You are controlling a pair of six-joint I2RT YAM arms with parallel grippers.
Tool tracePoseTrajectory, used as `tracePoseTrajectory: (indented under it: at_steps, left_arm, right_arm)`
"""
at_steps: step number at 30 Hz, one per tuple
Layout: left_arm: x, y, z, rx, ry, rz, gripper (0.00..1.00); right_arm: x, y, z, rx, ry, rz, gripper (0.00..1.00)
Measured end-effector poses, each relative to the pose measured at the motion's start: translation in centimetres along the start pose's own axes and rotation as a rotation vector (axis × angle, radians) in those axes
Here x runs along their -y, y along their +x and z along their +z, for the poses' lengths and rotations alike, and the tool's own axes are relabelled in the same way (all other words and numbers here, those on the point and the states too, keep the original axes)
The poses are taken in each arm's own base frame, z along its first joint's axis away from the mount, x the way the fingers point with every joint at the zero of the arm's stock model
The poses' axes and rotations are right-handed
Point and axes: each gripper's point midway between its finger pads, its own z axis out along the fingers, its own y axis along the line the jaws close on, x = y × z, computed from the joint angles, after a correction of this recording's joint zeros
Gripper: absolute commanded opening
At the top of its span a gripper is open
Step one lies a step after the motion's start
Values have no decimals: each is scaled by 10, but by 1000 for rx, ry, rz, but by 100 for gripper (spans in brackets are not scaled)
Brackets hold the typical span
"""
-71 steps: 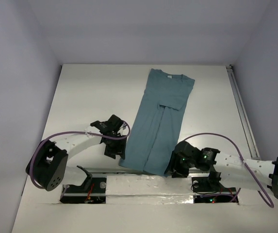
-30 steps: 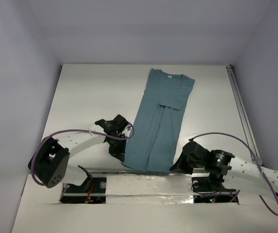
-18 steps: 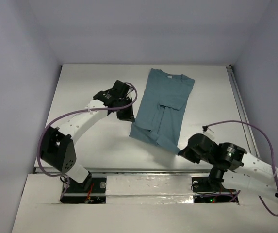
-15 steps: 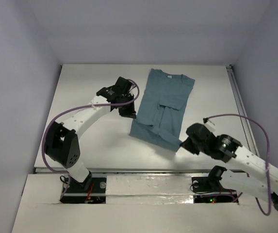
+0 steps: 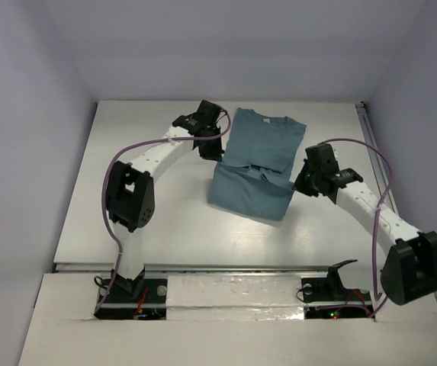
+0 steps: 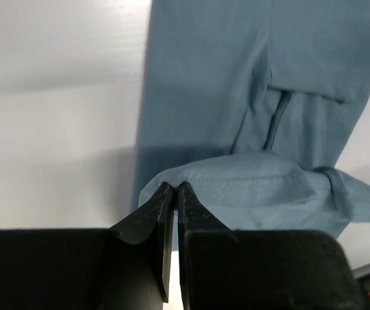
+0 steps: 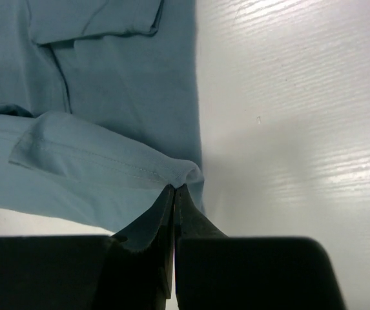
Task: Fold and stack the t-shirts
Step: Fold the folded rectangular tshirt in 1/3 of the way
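One dusty teal-blue t-shirt [image 5: 266,141] lies lengthwise on the white table, sleeves folded in and collar at the far end. Its bottom hem is lifted and doubled back over the lower half, hanging as a fold [image 5: 249,197]. My left gripper [image 5: 213,150] is shut on the hem's left corner, seen in the left wrist view as pinched cloth [image 6: 236,187] at the gripper [image 6: 174,188]. My right gripper [image 5: 299,181] is shut on the right corner; in the right wrist view the stitched hem [image 7: 101,155] runs left from the gripper [image 7: 175,188].
A metal rail [image 5: 378,171] runs along the table's right edge. Grey walls close the far side and both flanks. The arms' mounting bar [image 5: 233,293] sits at the near edge, and purple cables loop along both arms.
Both arms have swung from the near edge toward the far end, carrying the hem corners with them. The shirt's lower half has been lifted and folded back over itself.
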Motion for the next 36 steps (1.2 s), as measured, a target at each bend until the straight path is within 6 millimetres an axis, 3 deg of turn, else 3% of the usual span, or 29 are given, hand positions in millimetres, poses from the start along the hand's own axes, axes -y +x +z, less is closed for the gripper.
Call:
tracePoseTrajectory:
  at_steps: [8,21,24,25,26,27,28,29,31,33,34,36]
  left_arm:
    - [7,-39,32,41,-3,-6,0]
    - [6,-63,80,55,12,-34,0]
    - [9,-72,85,81,28,-51,5]
    - [11,-76,86,93,34,-57,8]
    - [12,-79,85,103,39,-64,20]
    - [13,-84,84,116,44,-72,32]
    - [14,-89,82,131,52,-79,46]
    - [15,-96,80,147,61,-87,64]
    - [14,-107,75,176,69,-101,72]
    - [11,-113,73,195,66,-107,71]
    - [7,-113,71,203,58,-105,71]
    - [-5,-97,66,194,31,-104,64]
  right_arm:
    - [4,-24,31,-8,-2,0,0]
    - [2,-56,86,-24,12,16,0]
    - [4,-62,99,-32,28,24,3]
    - [5,-64,103,-34,32,26,7]
    - [5,-66,106,-35,34,26,16]
    - [4,-69,107,-32,33,26,38]
    - [3,-72,108,-28,33,27,50]
    - [1,-77,108,-24,32,22,57]
    - [-7,-91,108,-2,21,17,64]
    - [-15,-103,103,24,0,10,61]
    - [-18,-107,99,35,-10,10,51]
    - [-27,-111,86,46,-52,3,10]
